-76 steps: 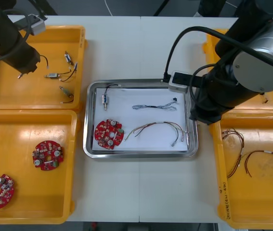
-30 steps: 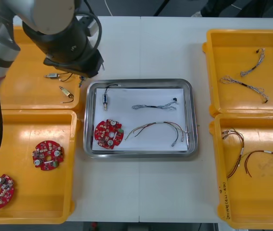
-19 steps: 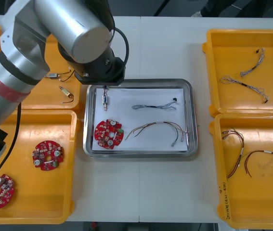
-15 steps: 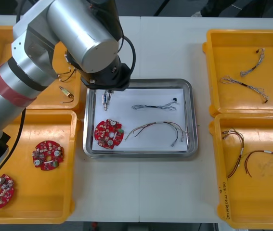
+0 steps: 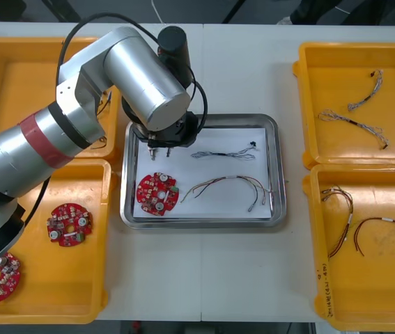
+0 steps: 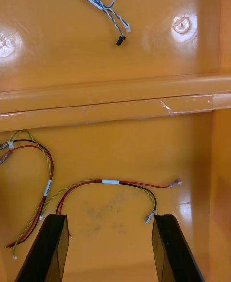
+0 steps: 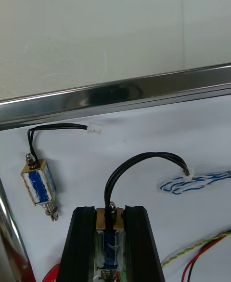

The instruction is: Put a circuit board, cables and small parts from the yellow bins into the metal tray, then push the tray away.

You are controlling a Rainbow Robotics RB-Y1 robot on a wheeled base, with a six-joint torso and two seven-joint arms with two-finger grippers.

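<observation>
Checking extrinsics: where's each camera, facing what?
Front: above arms, steeply down on light table; left arm over shiny metal tray.
Left wrist: on left arm, facing tray's white inside; left tool shut on small metal part.
Right wrist: on right arm, facing red and yellow cable in yellow bin; right tool open.
Shared: front and left wrist both show the tray.

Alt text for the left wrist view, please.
The left pincer is shut on a small metal part with a black wire, over the white liner of the metal tray. A second small metal part lies on the liner to one side of it, a blue and white cable end to the other.
</observation>
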